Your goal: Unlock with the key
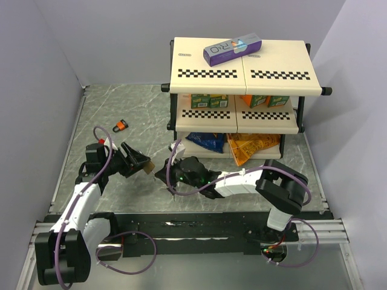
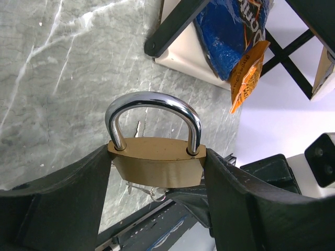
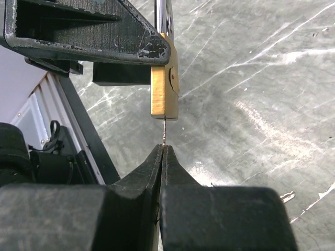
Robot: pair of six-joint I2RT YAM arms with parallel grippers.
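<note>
My left gripper (image 1: 136, 162) is shut on a brass padlock (image 2: 157, 162), pinching its body from both sides with the silver shackle (image 2: 152, 102) pointing away from the wrist. The padlock hangs above the marble table (image 1: 121, 103), left of centre. My right gripper (image 3: 163, 149) is shut on the key (image 3: 165, 133), a thin silver blade seen edge-on that runs from the fingertips up into the padlock's underside (image 3: 165, 116). In the left wrist view a wire ring with loose key parts (image 2: 152, 192) shows just under the brass body, beside the right gripper's finger (image 2: 196, 201).
A small orange-and-black padlock (image 1: 121, 125) lies on the table at the left rear. A three-tier shelf rack (image 1: 242, 75) stands behind, with a purple box (image 1: 233, 49) on top and snack bags (image 1: 242, 145) below. Grey walls close both sides.
</note>
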